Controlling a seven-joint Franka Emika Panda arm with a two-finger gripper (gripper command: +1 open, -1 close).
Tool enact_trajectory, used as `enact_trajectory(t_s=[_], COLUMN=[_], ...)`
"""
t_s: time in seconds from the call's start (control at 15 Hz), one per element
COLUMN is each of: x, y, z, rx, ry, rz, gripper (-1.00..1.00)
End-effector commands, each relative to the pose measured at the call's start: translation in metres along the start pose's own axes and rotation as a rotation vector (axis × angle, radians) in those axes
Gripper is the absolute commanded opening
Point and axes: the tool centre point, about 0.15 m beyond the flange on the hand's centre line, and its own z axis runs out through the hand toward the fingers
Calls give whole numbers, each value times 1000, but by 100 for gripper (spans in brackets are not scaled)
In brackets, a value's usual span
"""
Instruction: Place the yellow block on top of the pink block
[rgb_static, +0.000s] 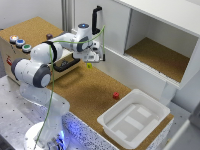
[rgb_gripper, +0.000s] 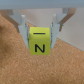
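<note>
The yellow block (rgb_gripper: 39, 42), a small yellow-green cube with a black letter on its face, sits between my fingers in the wrist view, lifted off the cork surface. In the exterior view the yellow block (rgb_static: 89, 65) hangs under my gripper (rgb_static: 90, 63), which is shut on it above the cork counter near the back wall. The pink block (rgb_static: 116, 95) is a tiny red cube resting on the cork, well toward the exterior view's right and nearer the front than my gripper.
A white tray (rgb_static: 111, 121) stands just in front of the pink block at the counter's right end. A wooden box with coloured buttons (rgb_static: 19, 42) sits at the left. A white open cabinet (rgb_static: 165, 40) stands behind the counter.
</note>
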Motion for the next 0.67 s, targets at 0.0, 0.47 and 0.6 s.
enact_trajectory(t_s=[0.0,0.47,0.6], x=[-19,-36,-43], y=[38,108,127], z=[44,73,80], rx=[-31,-20,-16], ry=[27,7,-5], rz=[54,104,106], gripper=[-100,-100,-100])
